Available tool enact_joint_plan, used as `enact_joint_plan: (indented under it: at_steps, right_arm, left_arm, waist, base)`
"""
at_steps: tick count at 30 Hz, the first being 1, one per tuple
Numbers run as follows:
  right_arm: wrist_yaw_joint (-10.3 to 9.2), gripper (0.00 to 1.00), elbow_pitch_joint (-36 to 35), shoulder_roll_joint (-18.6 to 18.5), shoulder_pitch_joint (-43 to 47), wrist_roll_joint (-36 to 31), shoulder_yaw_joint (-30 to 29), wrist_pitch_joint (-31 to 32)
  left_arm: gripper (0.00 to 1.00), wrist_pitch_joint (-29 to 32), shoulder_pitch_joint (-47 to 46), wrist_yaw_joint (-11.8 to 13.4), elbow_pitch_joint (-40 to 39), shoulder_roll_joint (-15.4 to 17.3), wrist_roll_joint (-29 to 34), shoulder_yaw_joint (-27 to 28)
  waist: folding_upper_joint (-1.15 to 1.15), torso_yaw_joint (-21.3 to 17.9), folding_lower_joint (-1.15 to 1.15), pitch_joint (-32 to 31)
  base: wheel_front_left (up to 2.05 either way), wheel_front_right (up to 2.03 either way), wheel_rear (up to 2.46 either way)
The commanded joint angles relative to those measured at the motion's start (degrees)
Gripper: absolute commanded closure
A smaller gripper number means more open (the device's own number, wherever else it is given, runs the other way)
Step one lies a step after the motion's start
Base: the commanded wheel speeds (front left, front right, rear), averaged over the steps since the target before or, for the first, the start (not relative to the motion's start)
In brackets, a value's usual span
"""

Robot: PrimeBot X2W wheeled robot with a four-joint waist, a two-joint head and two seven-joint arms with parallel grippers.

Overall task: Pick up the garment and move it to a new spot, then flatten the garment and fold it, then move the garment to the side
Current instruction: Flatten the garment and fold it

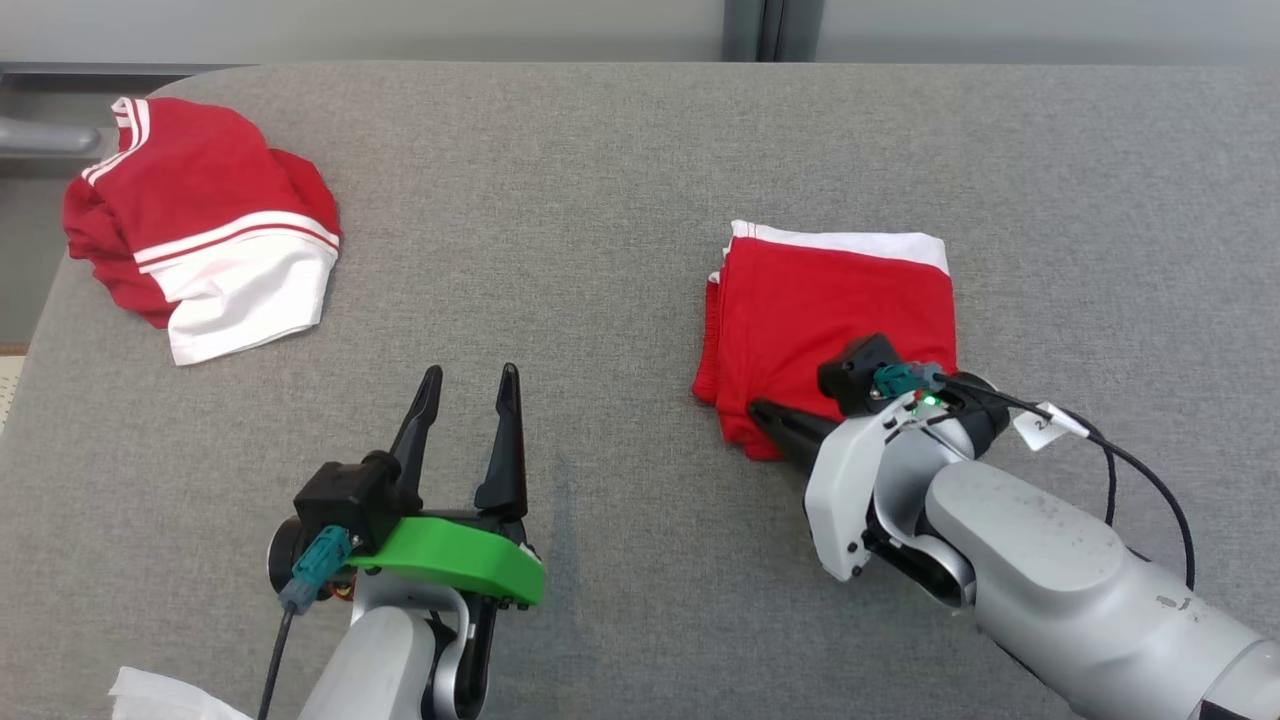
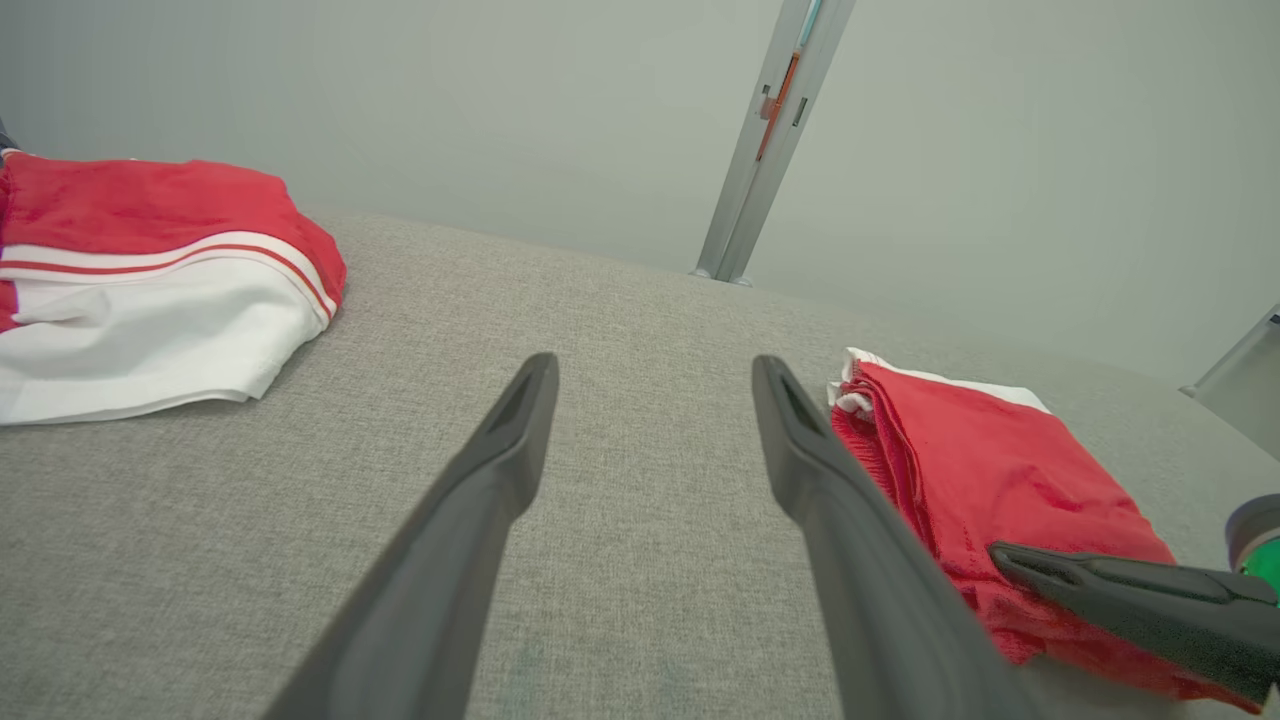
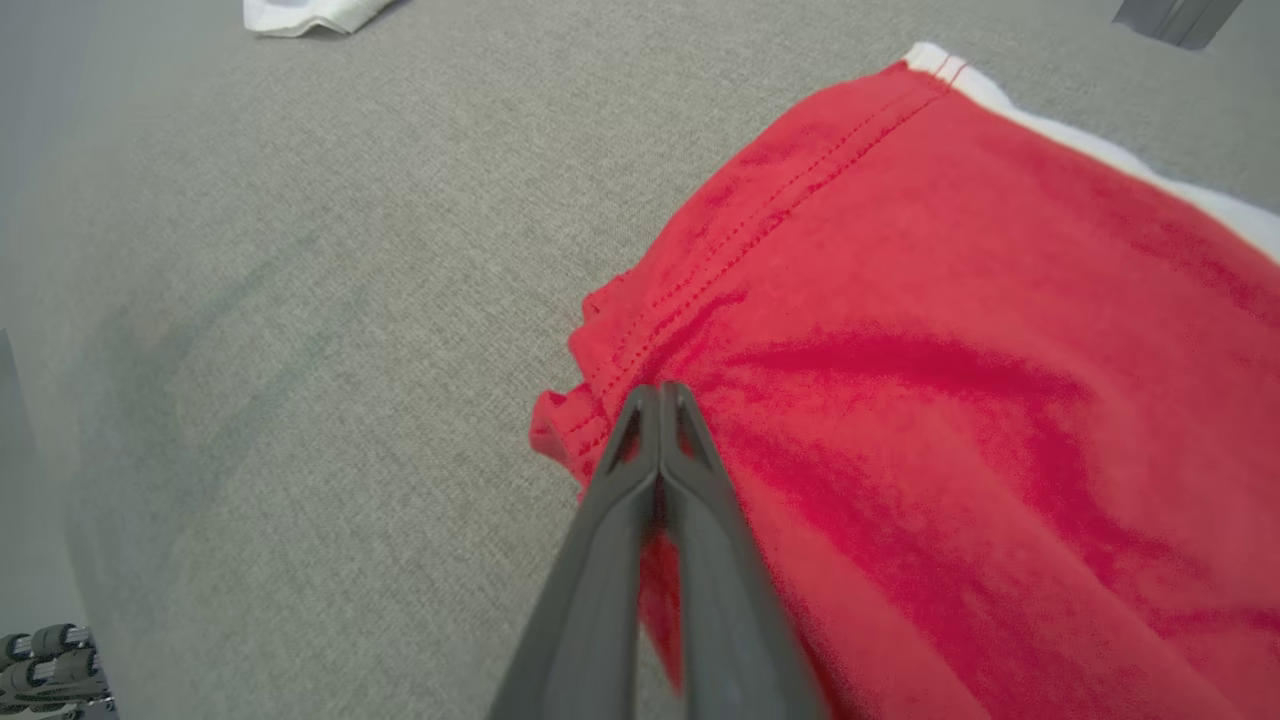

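Contact: right gripper (image 3: 660, 395) clamps the corner hem of the folded red-and-white cloth garment (image 1: 840, 300), which spreads ahead-right of its jaws. Left gripper (image 1: 470, 372) hovers nearby, jaws wide apart.

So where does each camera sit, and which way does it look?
Head view: on the head, looking down at the grey table; left gripper open, right gripper shut on the folded garment.
Left wrist view: left wrist, looking along its spread fingers across the table.
Right wrist view: right wrist, along its shut fingers.
All share the folded garment.
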Motion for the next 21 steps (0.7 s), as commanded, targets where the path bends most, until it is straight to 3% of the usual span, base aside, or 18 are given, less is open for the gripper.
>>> enact_joint_plan:
  at_steps: [1, 6, 11, 12, 13, 14, 21]
  right_arm:
    - [-0.08, 1.0, 0.0, 0.2, -0.6, 0.6, 1.4, 0.0]
    - [-0.08, 1.0, 1.2, 1.5, -1.5, 2.4, 5.5, -1.7]
    - [-0.08, 0.96, 1.2, 2.1, -3.3, 3.8, 5.0, -8.6]
    - [-0.08, 0.67, 1.0, 2.1, -3.5, 4.0, 4.3, -9.8]
    - [-0.08, 0.24, 0.7, 2.0, -3.5, 4.5, 3.5, -11.1]
    - [-0.08, 0.0, 0.5, 1.9, -3.3, 4.8, 2.8, -12.0]
    - [-0.08, 0.0, 2.0, 1.5, 1.6, 5.4, -9.9, -15.8]
  left_arm:
    - [0.0, 0.0, -0.5, 0.2, 0.1, 0.1, -0.5, 0.6]
    - [0.0, 0.0, -1.0, 0.3, 0.4, 0.0, 0.1, 1.8]
    - [0.0, 0.0, -1.3, 0.1, 0.5, 0.0, 1.4, 3.1]
    - [0.0, 0.0, -1.3, 0.1, 0.5, 0.0, 1.6, 3.3]
    - [0.0, 0.0, -1.3, 0.1, 0.6, 0.0, 1.9, 3.6]
    - [0.0, 0.0, -1.3, 0.1, 0.7, 0.0, 2.1, 3.7]
    - [0.0, 0.0, 0.1, 1.3, 0.9, 0.0, 3.1, 5.1]
  waist:
    - [0.0, -0.1, 0.0, 0.1]
    - [0.0, -1.1, 0.0, 0.1]
    - [0.0, -3.4, 0.0, -1.0]
    - [0.0, -3.7, 0.0, -1.3]
    - [0.0, -4.3, 0.0, -1.7]
    - [0.0, -4.7, 0.0, -2.0]
    - [0.0, -8.7, 0.0, -4.9]
  base:
    - [0.0, 0.0, 0.0]
    - [0.0, 0.0, 0.0]
    - [0.0, 0.0, 0.0]
    - [0.0, 0.0, 0.0]
    - [0.0, 0.0, 0.0]
    - [0.0, 0.0, 0.0]
    - [0.0, 0.0, 0.0]
